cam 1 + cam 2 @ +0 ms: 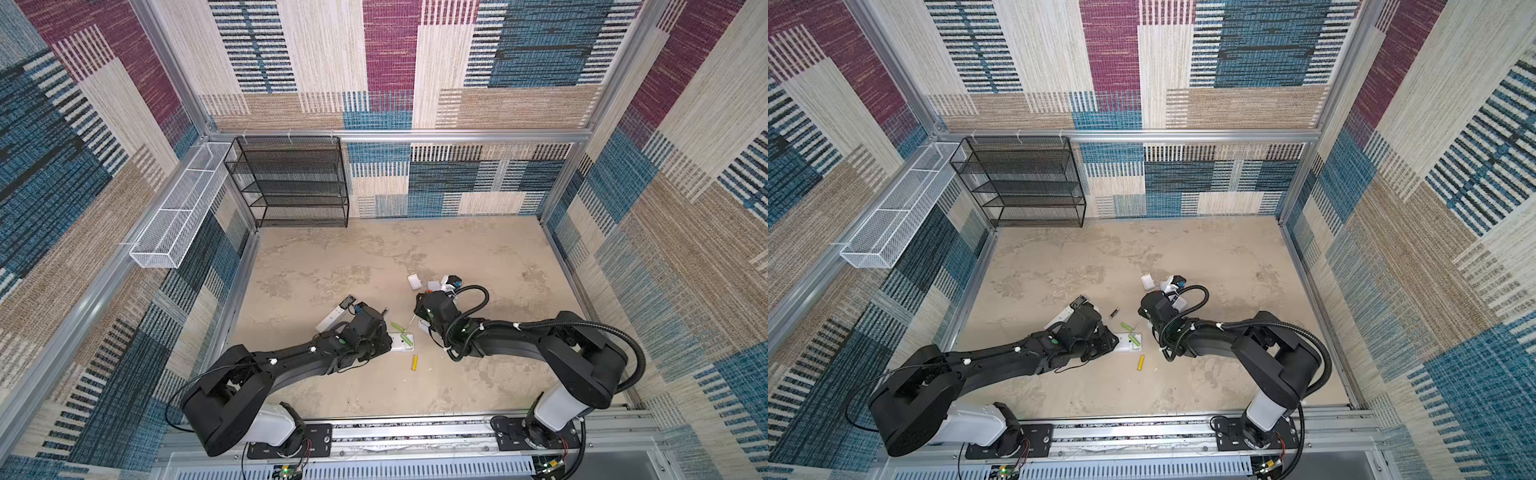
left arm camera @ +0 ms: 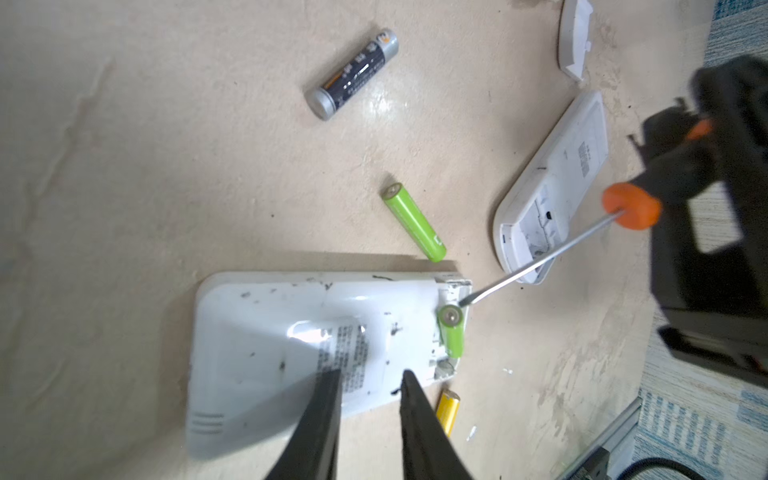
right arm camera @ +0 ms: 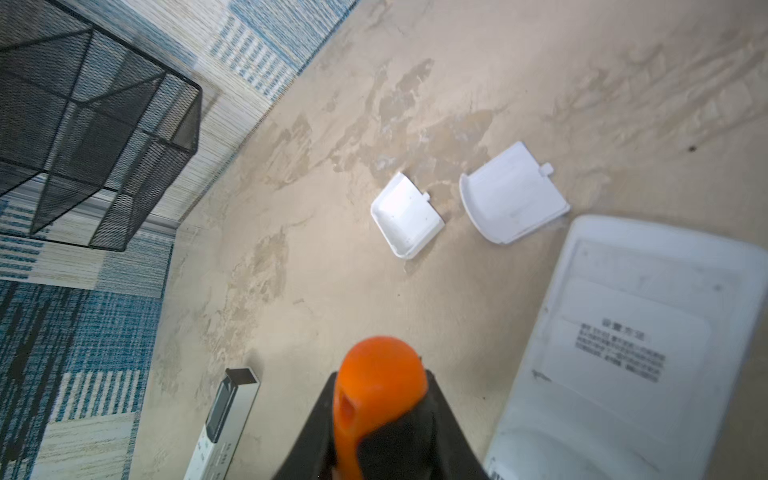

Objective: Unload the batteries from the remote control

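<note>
A white remote control (image 2: 291, 332) lies back-up with its compartment uncovered. One lime green battery (image 2: 452, 334) sits tilted in that compartment. My right gripper (image 3: 382, 399) is shut on the orange-and-black screwdriver (image 2: 631, 205), whose metal tip touches the raised end of that battery. My left gripper (image 2: 370, 376) is open a little, its fingertips over the remote's near edge with nothing between them. Loose on the table lie another green battery (image 2: 415, 222), a black battery (image 2: 353, 72) and a yellow battery (image 2: 448, 409). In both top views the remote (image 1: 401, 347) (image 1: 1127, 345) lies between the two wrists.
A second white remote (image 2: 557, 187) with an empty compartment lies by the screwdriver. Two white battery covers (image 3: 407, 216) (image 3: 513, 193) lie beyond it. A slim white remote with a dark screen (image 3: 224, 424) lies by my left arm. A black mesh rack (image 1: 286, 183) stands at the back left.
</note>
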